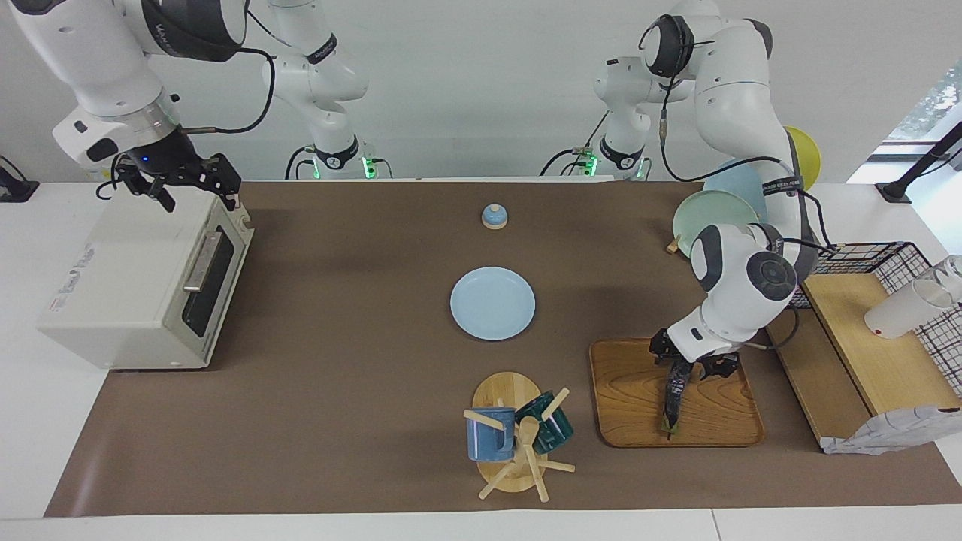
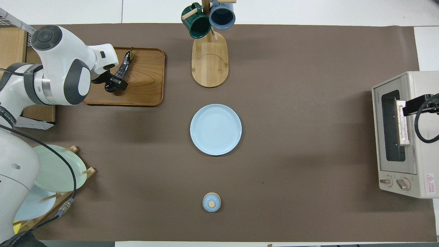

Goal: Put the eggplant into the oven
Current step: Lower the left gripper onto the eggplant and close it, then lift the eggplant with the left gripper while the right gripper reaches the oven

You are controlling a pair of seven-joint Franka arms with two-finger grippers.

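Note:
The dark eggplant [image 1: 671, 398] [image 2: 124, 65] lies lengthwise on a wooden tray [image 1: 631, 398] [image 2: 147, 82] at the left arm's end of the table. My left gripper [image 1: 690, 366] [image 2: 115, 83] is down on the eggplant's thick end, the end nearer the robots. The off-white oven [image 1: 135, 278] [image 2: 401, 137] stands at the right arm's end with its door closed and its bar handle [image 1: 201, 263] showing. My right gripper [image 1: 199, 194] [image 2: 416, 107] hangs open just above the oven's top front edge, holding nothing.
A light blue plate [image 1: 492, 303] sits mid-table, with a small blue domed knob [image 1: 494, 216] nearer the robots. A wooden mug rack [image 1: 515, 443] with two mugs stands beside the tray. A plate rack [image 1: 714, 214] and a wooden shelf [image 1: 879, 353] stand by the left arm.

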